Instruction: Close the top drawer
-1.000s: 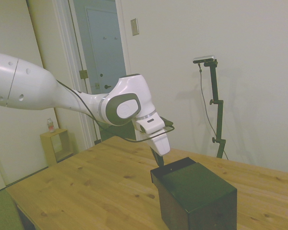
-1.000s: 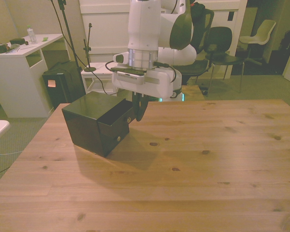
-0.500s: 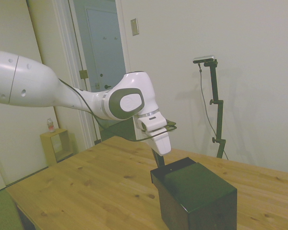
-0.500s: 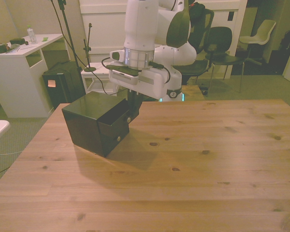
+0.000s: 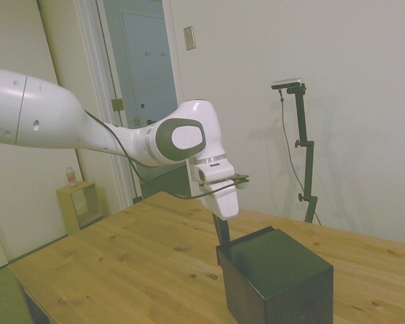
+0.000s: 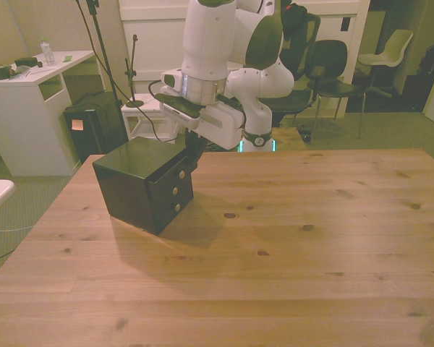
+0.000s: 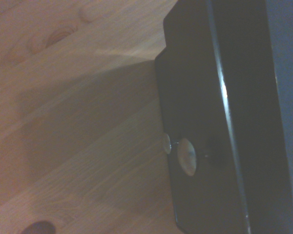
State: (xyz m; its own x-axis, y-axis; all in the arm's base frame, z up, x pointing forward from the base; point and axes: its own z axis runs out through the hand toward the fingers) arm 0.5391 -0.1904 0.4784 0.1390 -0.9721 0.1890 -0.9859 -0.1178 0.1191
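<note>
top drawer (image 6: 175, 172) still slightly out from the black cabinet (image 6: 134, 184) toward the front view's left of the wooden worktop (image 6: 289, 246), end effector (image 6: 193, 150) right against its upper front edge, fingers too dark to tell whether spread or closed, round knob (image 7: 186, 155) close in the wrist view.

You face a pale wall (image 5: 337, 54) with a light switch plate (image 5: 189, 38) beside a blue-grey door (image 5: 145, 61). Behind the wooden worktop (image 6: 289, 246) you see a white desk (image 6: 25, 101), dark chairs (image 6: 333, 61) and grey-green carpet (image 6: 390, 130).
</note>
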